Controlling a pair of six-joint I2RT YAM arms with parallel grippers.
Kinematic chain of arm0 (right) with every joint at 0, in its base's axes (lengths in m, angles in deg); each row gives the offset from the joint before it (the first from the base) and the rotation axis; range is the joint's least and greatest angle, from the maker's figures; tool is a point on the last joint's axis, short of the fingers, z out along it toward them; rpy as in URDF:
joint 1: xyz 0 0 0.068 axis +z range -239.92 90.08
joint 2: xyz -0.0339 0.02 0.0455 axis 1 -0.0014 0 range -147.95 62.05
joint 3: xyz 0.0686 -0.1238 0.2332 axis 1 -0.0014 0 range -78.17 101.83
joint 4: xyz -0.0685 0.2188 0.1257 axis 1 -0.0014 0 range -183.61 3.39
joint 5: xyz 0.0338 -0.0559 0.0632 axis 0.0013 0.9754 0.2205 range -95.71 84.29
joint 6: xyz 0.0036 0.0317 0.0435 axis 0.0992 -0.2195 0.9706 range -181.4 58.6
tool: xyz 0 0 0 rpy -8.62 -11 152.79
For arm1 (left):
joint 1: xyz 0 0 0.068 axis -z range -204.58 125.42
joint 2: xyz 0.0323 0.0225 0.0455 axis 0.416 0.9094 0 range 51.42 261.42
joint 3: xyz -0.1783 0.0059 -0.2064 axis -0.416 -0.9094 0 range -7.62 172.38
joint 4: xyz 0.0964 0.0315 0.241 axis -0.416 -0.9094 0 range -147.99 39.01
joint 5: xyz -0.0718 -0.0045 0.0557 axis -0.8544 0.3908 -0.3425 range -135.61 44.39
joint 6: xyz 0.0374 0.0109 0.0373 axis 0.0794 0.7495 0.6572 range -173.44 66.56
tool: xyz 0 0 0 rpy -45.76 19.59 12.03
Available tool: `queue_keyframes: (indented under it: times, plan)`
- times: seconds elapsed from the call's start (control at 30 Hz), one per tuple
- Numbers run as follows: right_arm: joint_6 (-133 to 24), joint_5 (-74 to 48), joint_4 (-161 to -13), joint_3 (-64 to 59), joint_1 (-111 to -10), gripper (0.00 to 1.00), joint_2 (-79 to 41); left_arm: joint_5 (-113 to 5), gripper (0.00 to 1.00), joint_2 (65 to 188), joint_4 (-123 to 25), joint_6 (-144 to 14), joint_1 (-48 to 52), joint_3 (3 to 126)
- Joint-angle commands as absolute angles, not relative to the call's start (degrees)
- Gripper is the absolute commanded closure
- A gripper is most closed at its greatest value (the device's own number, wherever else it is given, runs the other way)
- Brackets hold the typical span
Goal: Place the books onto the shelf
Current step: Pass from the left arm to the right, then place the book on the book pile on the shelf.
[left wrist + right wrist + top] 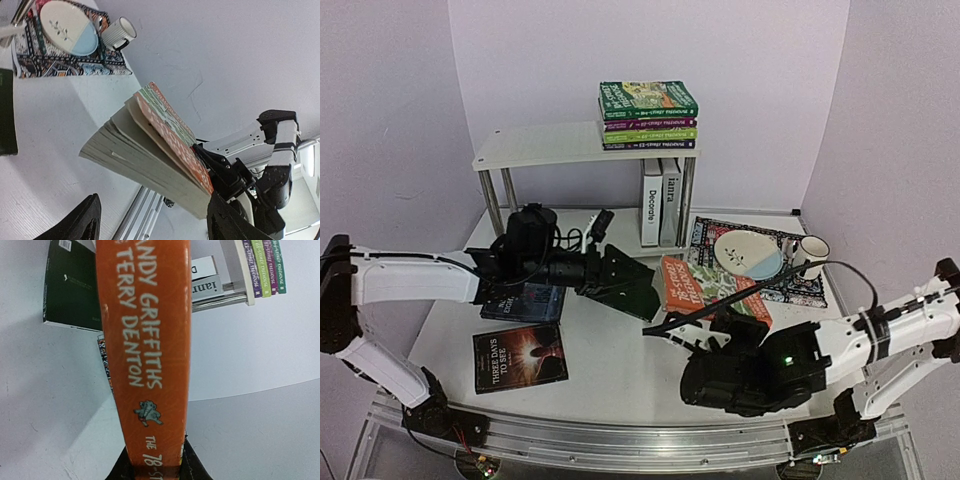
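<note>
The right gripper (156,470) is clamped on the spine end of the orange book (705,285). The book is up off the table (610,385), in the middle, between the two arms. In the left wrist view its pages fan out and hang down a bit. The left gripper (155,210) has its fingers wide apart and holds nothing. It sits just to the left of the book.

The job now, I think, is to carry the orange book over to the shelf (550,145). To do that well, the right gripper needs a tight squeeze, because the loose pages could flop and pull the book out. A slow, smooth move is best.

The plate (748,250) and the mug (812,250) sit on the mat (705,232), right beside the shelf. The book should go high over them so nothing gets bumped.

The top board has a stack of four books (648,115), and two grey books (661,200) stand on the low board. There is free room to the left of both. The book should lie flat or stand straight before the fingers let go.

The left arm should move back so the two arms do not hit.
</note>
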State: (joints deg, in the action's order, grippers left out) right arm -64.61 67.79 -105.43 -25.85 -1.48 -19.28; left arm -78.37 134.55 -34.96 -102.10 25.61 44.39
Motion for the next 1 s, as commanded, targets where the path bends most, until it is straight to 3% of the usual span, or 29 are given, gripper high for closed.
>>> queue_keyframes:
  times: [0.0,0.3,0.67,0.97]
  plan:
    - [-75.43,69.90,-106.50,-18.80,-1.28,1.00,-9.47,-68.99,0.20,122.85,-36.74,-95.06,25.26,42.72]
    - [-99.89,58.86,-84.41,-8.63,-12.47,1.00,-0.74,-55.50,0.19,108.86,-49.84,-87.57,25.34,44.27]
    - [-123.59,47.10,-74.65,23.78,-23.28,1.00,-19.97,-55.41,0.19,106.23,-52.21,-87.62,25.34,43.23]
    - [-132.74,33.79,-73.10,45.59,-31.45,1.00,-37.06,-54.00,0.19,105.87,-52.33,-87.25,25.35,42.11]
